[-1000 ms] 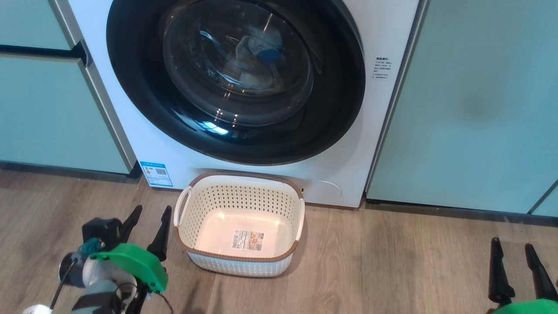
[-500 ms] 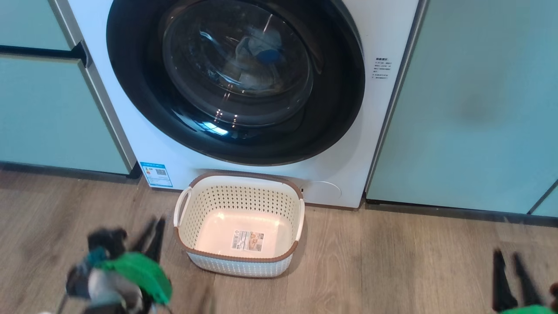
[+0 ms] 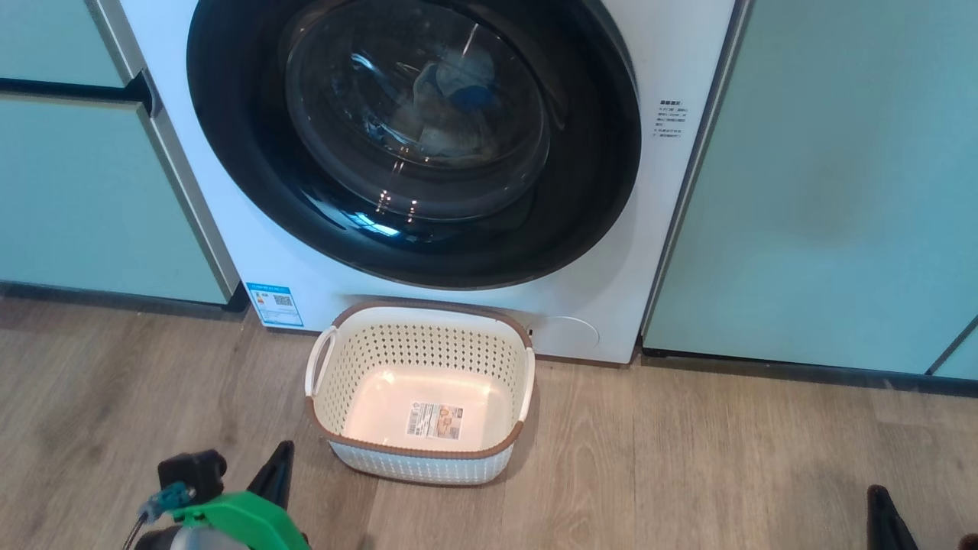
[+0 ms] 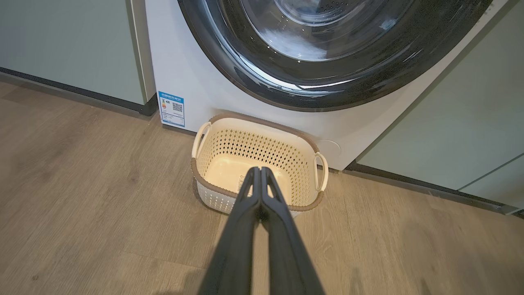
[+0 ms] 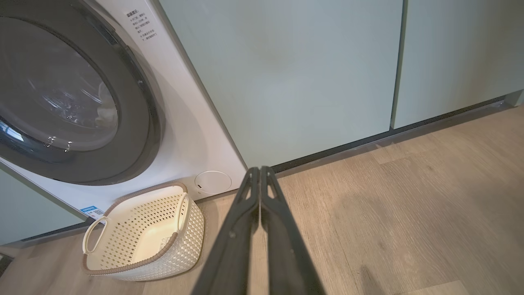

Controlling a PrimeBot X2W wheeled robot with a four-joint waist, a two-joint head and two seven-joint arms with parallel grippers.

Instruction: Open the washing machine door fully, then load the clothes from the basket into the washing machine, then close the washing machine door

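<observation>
Lowered and pinched together empty since before, left gripper (image 4: 259,172) and right gripper (image 5: 259,169) are parked, the work being judged done: the clothes (image 3: 457,85) are seen behind the closed washing machine door (image 3: 412,237), the basket (image 3: 419,452) left bare before the washing machine (image 3: 623,298)

- washing machine door (image 3: 412,141): big, round, glossy black rim, bulging clear glass centre; shut flush against the front.
- washing machine (image 3: 321,267): white front-loader, upright; blue-white sticker (image 3: 273,304) at lower left corner, small round cap (image 3: 569,334) at lower right.
- clothes (image 3: 451,76): pale pieces plus a bright blue bit, seen through the glass, inside the machine; prints not readable through reflections.
- basket (image 3: 424,353): cream, perforated sides, brown rim, two white handles, label on base; upright, empty, on the floor (image 3: 688,458) just in front of the machine, below the door.
</observation>
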